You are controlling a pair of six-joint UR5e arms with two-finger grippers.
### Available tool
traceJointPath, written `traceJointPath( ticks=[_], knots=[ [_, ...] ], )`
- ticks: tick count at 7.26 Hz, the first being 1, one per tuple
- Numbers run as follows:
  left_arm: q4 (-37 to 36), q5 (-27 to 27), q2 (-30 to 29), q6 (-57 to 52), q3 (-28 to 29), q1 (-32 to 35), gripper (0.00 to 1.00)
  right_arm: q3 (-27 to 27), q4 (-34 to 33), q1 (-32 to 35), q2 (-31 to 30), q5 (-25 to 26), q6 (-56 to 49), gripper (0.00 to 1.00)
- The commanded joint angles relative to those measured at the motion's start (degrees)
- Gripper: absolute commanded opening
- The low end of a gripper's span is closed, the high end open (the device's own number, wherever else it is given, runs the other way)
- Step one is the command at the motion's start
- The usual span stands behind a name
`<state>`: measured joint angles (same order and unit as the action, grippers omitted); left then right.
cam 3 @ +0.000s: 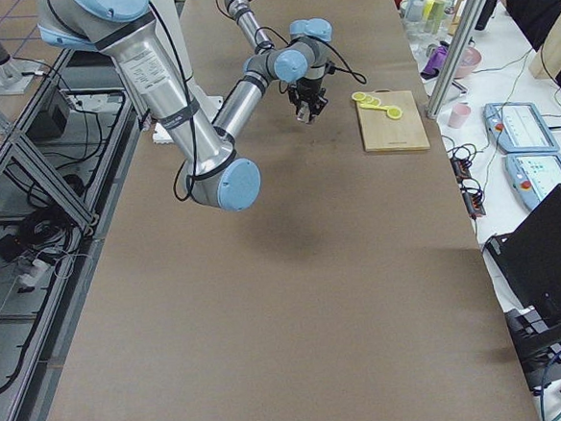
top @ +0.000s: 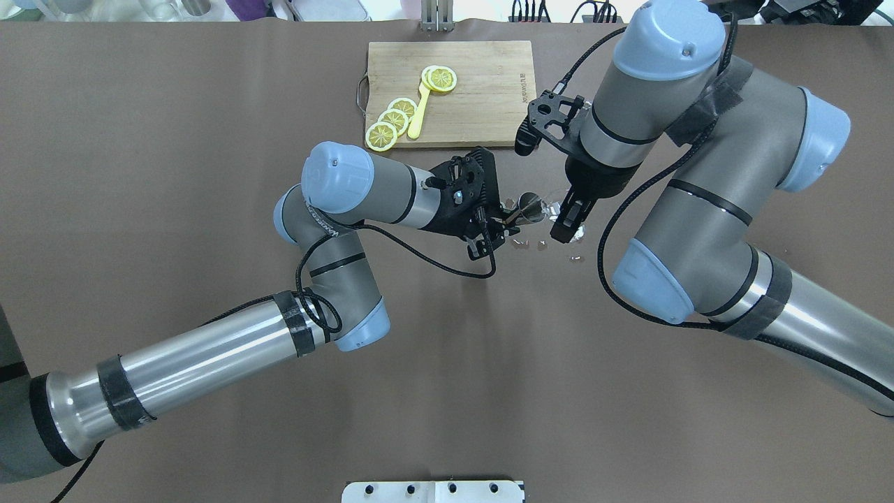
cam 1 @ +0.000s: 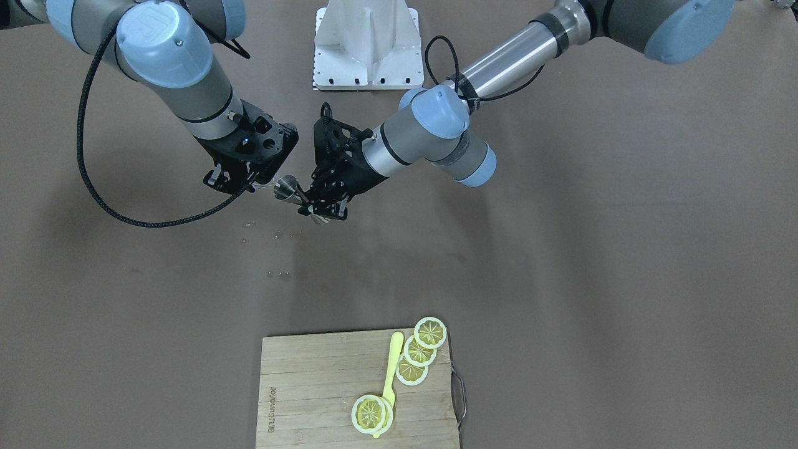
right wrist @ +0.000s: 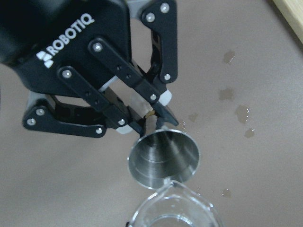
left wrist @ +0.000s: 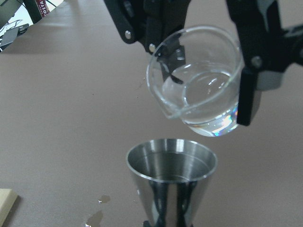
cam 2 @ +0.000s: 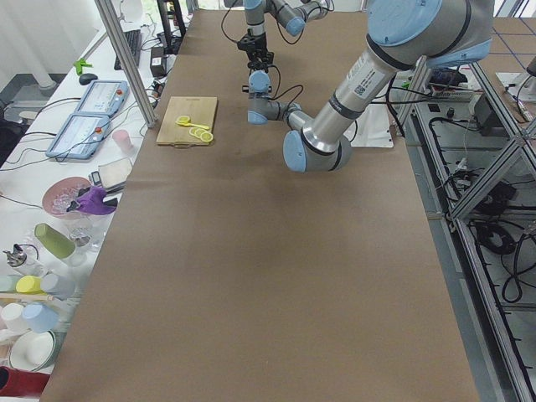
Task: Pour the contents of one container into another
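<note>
The right gripper (top: 567,222), jaws clamping the glass beaker (left wrist: 208,90), is holding its spout tilted just above the steel jigger (left wrist: 170,184), which the left gripper (right wrist: 150,117) is gripping by its waist.

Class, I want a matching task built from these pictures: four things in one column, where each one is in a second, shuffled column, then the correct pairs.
Things:
1. glass beaker
2. metal cup
3. lemon slices
4. spilled drops

Places:
A. on the cutting board
B. held in the left tool
C. on the bare table
D. tilted in the right tool

Pairs: 1-D, 2-B, 3-A, 4-C
</note>
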<state>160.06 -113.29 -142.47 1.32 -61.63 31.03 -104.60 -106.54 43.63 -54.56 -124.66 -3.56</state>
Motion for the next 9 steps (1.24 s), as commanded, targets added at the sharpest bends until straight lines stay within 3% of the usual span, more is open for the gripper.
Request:
traceJointPath(
  ticks=[1, 9],
  knots=[
    [0.34, 0.00, 0.00, 0.00, 0.02, 0.00, 0.00, 1.68, -2.00, 0.48, 1.82, 0.03, -1.62, 0.00],
    [0.61, 0.00, 0.09, 0.00, 0.02, 0.00, 0.00, 6.07, -12.18, 0.84, 8.67, -0.50, -5.12, 0.00]
  ],
)
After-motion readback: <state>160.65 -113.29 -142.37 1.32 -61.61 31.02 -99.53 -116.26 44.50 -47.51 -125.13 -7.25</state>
